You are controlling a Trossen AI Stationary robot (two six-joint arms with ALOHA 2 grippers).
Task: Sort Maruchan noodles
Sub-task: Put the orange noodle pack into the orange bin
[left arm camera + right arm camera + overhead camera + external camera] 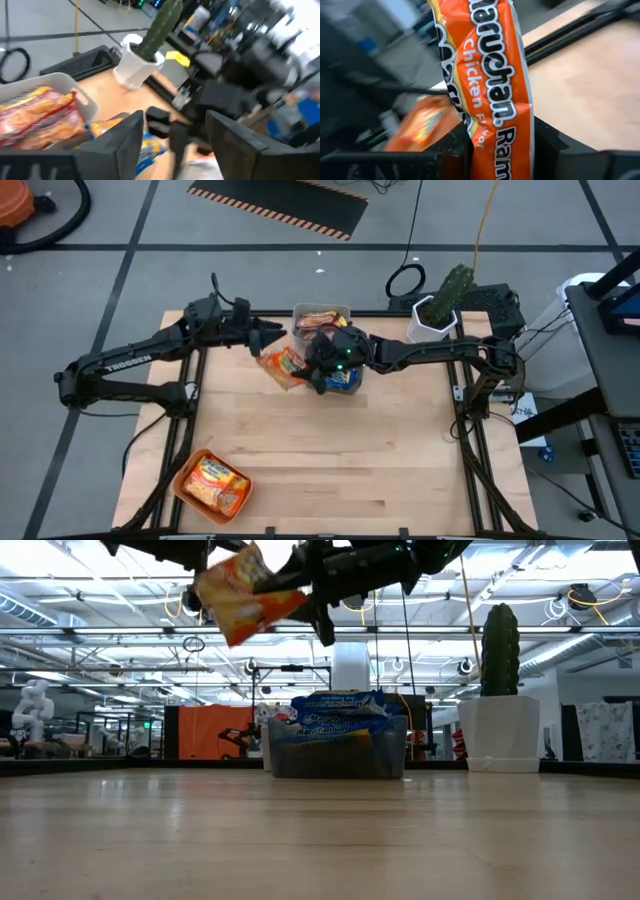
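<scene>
Right gripper (312, 366) clamps an orange Maruchan packet (283, 366) aloft beside the clear bin (338, 748); left gripper (268, 335), fingers apart, waits nearby

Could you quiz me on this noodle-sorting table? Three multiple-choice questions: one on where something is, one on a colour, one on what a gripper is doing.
1. Where is the orange tray?
A. near the table's front left corner
B. beside the cactus
C. in the air

2. What colour is the packet on top of the clear bin in the low view?
A. green
B. blue and silver
C. black

3. What is the right gripper doing?
A. resting open on the table
B. gripping the cactus
C. holding an orange Chicken packet in the air

Answers: 1 A, the high view shows it there with packets inside. 2 B, the blue packet lies on top. 3 C, the right wrist view shows the packet between its fingers.
</scene>
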